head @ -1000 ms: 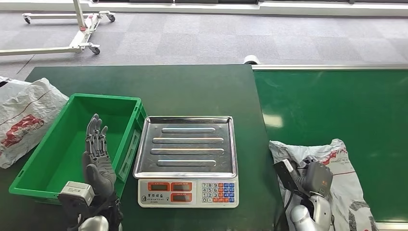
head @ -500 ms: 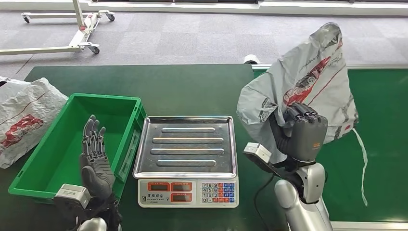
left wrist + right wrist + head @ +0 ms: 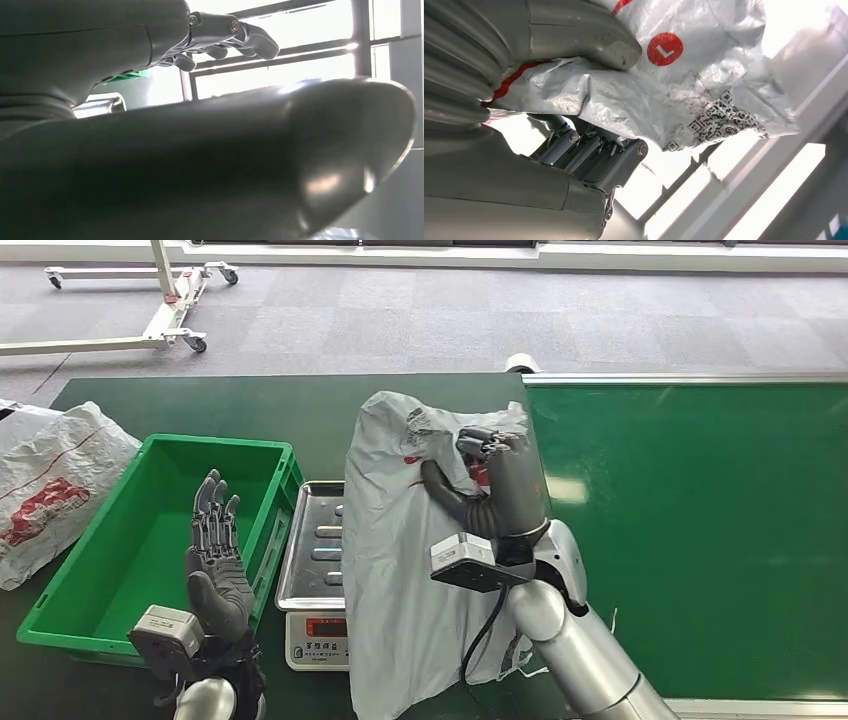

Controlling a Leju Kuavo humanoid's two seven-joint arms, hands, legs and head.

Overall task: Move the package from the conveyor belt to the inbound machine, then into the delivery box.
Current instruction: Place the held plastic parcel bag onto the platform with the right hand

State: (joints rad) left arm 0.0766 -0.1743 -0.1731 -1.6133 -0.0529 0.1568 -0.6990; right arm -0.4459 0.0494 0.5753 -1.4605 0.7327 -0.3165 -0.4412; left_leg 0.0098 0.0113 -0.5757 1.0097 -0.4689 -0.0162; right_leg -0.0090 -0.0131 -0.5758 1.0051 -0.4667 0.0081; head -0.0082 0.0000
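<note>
At centre frame of the head view, the right hand (image 3: 495, 485) grips a grey plastic package (image 3: 400, 570) near its top, thumb on one side and fingers curled over the other. The package hangs from that grasp in front of the scale (image 3: 325, 585), hiding most of the steel tray and the keypad, and its lower end reaches the bottom of the frame. To the right lies the green conveyor belt (image 3: 700, 540). At lower left the left hand (image 3: 215, 565) is raised above the near edge of the green delivery box (image 3: 130, 540), palm up, fingers straight and apart, holding nothing. A second grey bag with red print (image 3: 50, 490) lies on the dark green table (image 3: 300, 410) at the far left edge. A white wheeled frame (image 3: 150, 300) stands on the grey carpet at upper left.

Up close in the left wrist view, the left hand (image 3: 150, 45) fills the upper left, its fingers (image 3: 240, 37) extended against bright windows, with nothing between them; a sliver of green shows beneath the palm.

Across the right wrist view, the right hand (image 3: 549, 150) clamps the package (image 3: 674, 90): the thumb presses crinkled grey film from above at upper left, the dark fingers (image 3: 599, 155) close beneath. A red circle with a white tick and a black printed code show on the film.
</note>
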